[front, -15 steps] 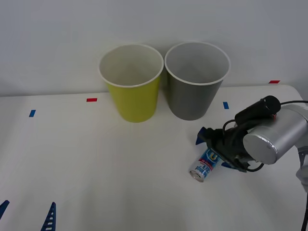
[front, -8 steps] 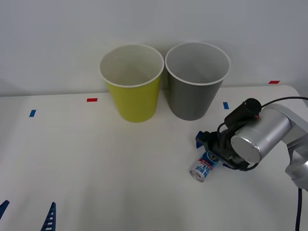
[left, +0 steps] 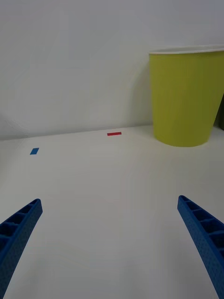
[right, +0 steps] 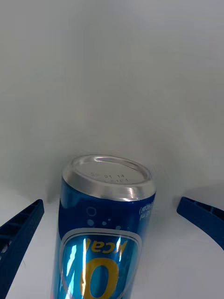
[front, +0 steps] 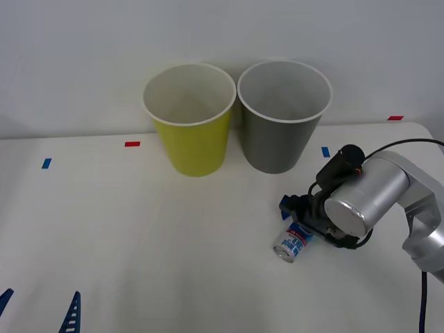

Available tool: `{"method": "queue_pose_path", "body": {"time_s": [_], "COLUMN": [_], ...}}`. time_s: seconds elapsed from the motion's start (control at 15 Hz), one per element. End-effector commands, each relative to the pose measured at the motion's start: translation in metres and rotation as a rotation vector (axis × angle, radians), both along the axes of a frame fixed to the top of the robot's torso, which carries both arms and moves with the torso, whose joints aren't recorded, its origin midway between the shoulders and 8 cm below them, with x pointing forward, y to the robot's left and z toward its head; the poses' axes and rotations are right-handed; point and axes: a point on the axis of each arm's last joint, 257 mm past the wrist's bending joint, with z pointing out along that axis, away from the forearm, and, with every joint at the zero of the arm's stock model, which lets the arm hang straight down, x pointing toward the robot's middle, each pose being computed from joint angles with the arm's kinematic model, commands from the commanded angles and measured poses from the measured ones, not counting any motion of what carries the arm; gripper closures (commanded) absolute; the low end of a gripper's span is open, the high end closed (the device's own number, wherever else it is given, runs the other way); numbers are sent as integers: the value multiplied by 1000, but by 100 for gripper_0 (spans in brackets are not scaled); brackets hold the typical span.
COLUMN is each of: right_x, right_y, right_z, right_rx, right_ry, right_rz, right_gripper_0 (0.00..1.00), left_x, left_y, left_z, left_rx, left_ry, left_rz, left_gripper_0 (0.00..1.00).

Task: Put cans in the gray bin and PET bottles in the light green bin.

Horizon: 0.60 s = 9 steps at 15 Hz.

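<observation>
A small blue can point(front: 292, 240) with a yellow-and-white logo lies on its side on the white table, right of centre. My right gripper point(front: 302, 220) is low over it, open, with one blue finger on each side. In the right wrist view the can point(right: 103, 224) fills the gap between the blue fingers point(right: 21, 233), and neither finger touches it. The gray bin point(front: 284, 115) and the light green bin point(front: 189, 118) stand side by side at the back. My left gripper point(front: 38, 309) rests open at the front left corner, facing the light green bin point(left: 186, 96).
Small red and blue tape marks point(front: 132, 144) dot the white table point(front: 152, 236). The table's right edge runs close behind my right arm point(front: 388, 198). A white wall stands directly behind both bins.
My right gripper has slid forward and lower along the can, so its fingers now straddle the can's body. The can has stayed where it lay. The left arm has not moved.
</observation>
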Motion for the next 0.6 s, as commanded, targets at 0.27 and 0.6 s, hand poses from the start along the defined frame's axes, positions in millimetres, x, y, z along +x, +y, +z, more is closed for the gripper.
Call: {"method": "queue_pose_path", "body": {"time_s": [0.27,0.6], "right_x": [2,5], "right_y": [9,11], "right_z": [4,7], "right_rx": [-11,-12], "right_ry": [-5,-14], "right_rz": [9,10], "right_gripper_0": [61,97], "left_x": [0,0], "left_y": [0,0], "left_z": [0,0], "left_rx": [0,0], "left_ry": [0,0], "left_rz": [0,0], "left_gripper_0": [0,0]}}
